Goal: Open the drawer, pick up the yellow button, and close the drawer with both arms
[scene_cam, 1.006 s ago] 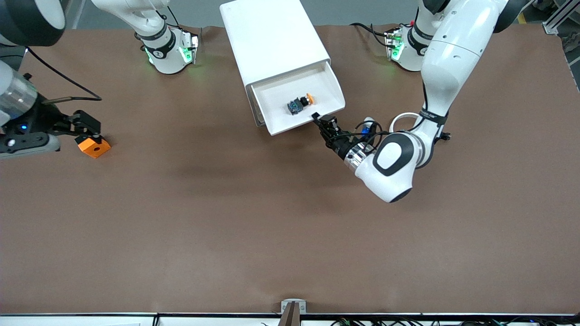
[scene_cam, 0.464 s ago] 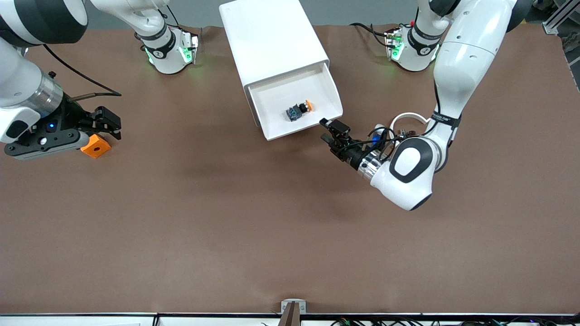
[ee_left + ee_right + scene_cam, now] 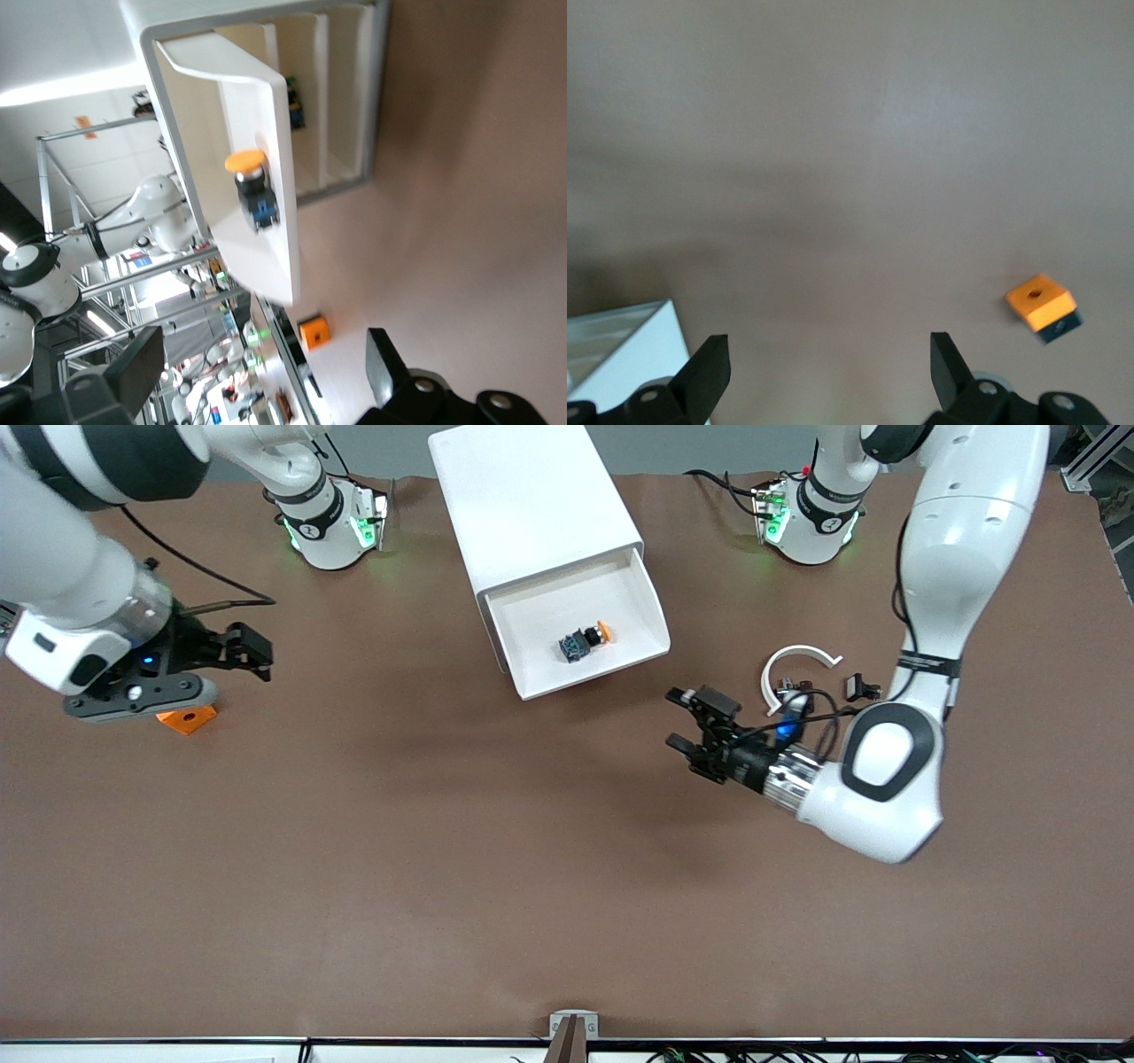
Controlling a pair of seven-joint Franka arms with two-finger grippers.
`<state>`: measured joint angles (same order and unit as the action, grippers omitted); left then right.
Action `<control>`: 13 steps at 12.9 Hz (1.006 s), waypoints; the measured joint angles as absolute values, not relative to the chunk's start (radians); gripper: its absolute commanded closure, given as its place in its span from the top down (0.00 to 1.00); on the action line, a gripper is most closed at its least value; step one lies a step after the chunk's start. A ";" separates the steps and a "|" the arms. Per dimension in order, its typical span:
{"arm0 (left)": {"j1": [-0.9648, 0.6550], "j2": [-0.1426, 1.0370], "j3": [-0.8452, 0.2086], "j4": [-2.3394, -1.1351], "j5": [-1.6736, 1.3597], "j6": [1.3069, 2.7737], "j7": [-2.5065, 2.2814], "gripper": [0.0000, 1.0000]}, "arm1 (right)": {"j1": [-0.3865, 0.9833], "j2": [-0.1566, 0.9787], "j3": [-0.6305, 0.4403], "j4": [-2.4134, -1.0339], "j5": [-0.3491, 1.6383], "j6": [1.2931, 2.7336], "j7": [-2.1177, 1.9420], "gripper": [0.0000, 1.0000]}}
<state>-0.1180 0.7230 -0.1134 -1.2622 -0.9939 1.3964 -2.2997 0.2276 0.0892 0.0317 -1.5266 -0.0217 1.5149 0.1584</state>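
The white box-shaped cabinet [image 3: 535, 503] stands on the brown table [image 3: 496, 868] between the two arm bases, and its white drawer [image 3: 645, 607] is pulled out toward the front camera. Inside the drawer lies the button [image 3: 585, 638] — a tiny push-button with a round orange-yellow cap and a dark black-blue body — on its side, on the drawer floor and apart from the walls. In the left wrist view the same button [image 3: 251, 186] shows against the white drawer floor.

The left arm's black two-finger gripper [image 3: 691, 720] is over the bare table, near the drawer's front edge toward the left arm's end and not touching it. Its fingers are spread apart and hold nothing.

The right arm's black two-finger gripper [image 3: 255, 654] is over the table near the right arm's end, well apart from the drawer. Its fingers also stand wide apart, with nothing between them. An orange block with a hole [image 3: 186, 719] lies on the table, partly hidden under the right arm's wrist.

A white curved plastic ring piece [image 3: 796, 657] and a small black clip part [image 3: 858, 686] lie on the table beside the left arm's forearm.
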 measured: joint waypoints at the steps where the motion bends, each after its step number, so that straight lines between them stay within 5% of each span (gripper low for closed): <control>1: -0.117 0.721 -0.076 -1.229 -0.994 1.397 -2.269 1.00 | 0.250 0.089 0.032 -1.527 -0.022 1.506 0.252 1.00; 5: -0.122 0.720 0.120 -1.194 -0.973 1.395 -2.091 1.00 | 0.333 0.089 0.033 -1.526 0.041 1.460 0.549 1.00; 13: -0.136 0.687 0.180 -1.178 -0.446 1.455 -1.269 1.00 | 0.612 0.115 0.038 -1.526 0.105 1.541 1.225 1.00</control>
<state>-0.1362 0.6871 0.1803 -1.1779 -0.4465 1.4555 -1.2691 0.6116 0.1148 0.0375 -1.5265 0.1053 1.5409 1.2252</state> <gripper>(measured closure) 0.000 0.000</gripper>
